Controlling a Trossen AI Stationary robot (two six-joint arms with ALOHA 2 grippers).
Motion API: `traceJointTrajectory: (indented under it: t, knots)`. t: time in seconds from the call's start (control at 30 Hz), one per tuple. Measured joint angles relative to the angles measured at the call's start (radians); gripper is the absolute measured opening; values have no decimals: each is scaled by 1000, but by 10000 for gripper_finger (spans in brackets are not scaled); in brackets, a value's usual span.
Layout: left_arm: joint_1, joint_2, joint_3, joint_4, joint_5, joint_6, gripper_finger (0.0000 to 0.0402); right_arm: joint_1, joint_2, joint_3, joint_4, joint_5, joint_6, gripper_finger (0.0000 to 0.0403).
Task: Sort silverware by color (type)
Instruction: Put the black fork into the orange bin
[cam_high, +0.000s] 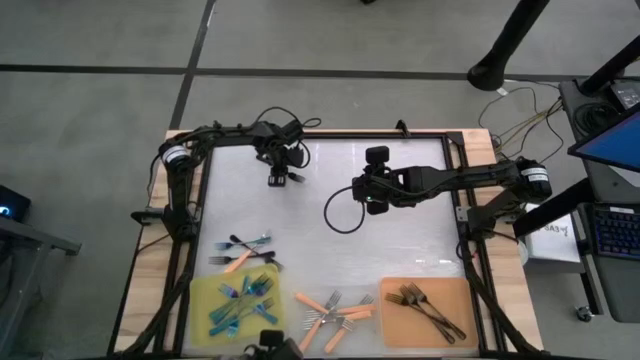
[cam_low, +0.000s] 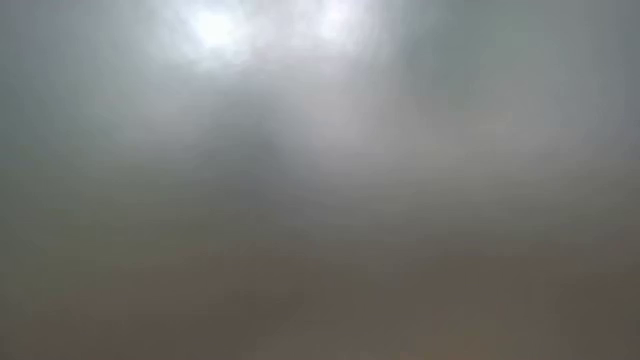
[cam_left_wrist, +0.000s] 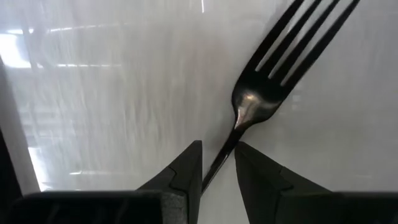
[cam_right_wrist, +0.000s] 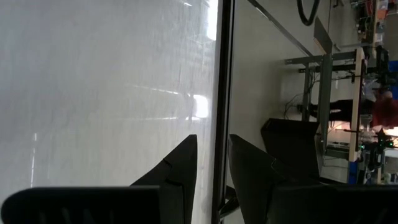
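My left gripper (cam_high: 279, 180) hangs over the far left part of the white table, part open around a dark grey-black fork (cam_left_wrist: 261, 93). My right gripper (cam_high: 372, 200) waits above the table's middle; its fingers (cam_right_wrist: 186, 162) stand slightly apart with nothing showing between them. Near the front, blue-teal forks (cam_high: 240, 300) lie on a yellow tray (cam_high: 200, 290). Dark forks (cam_high: 430, 305) lie on an orange tray (cam_high: 392, 320). Orange-handled forks (cam_high: 330, 312) lie loose between the trays. A mixed bunch (cam_high: 243, 252) lies behind the yellow tray. The low view shows only blur. My left gripper has the dark fork's thin handle (cam_left_wrist: 225, 152) between its two fingers, just behind the neck. The fingers come from above, pointing down. The tines reach out past the fingertips. Farther back the fingers hide the handle.
A black cable loop (cam_high: 340, 215) hangs from my right gripper. A black frame (cam_right_wrist: 221, 74) runs along the table's edge, with floor and other furniture beyond. The table's middle and far right show bare white surface.
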Motion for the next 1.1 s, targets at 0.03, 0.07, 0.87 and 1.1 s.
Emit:
traceJointTrajectory:
  t: [0.03, 0.07, 0.87, 1.1]
  knots:
    - [0, 3, 3, 0, -1, 3, 77, 0, 0, 0, 0, 0, 0, 82]
    - [0, 7, 7, -1, -4, 9, 77, 0, 0, 0, 0, 0, 0, 82]
    - [0, 66, 102, -83, -10, -58, 3, 0, 0, 0, 0, 0, 0, 82]
    - [0, 38, 101, -163, -7, -95, 1, 0, 0, 0, 0, 0, 0, 82]
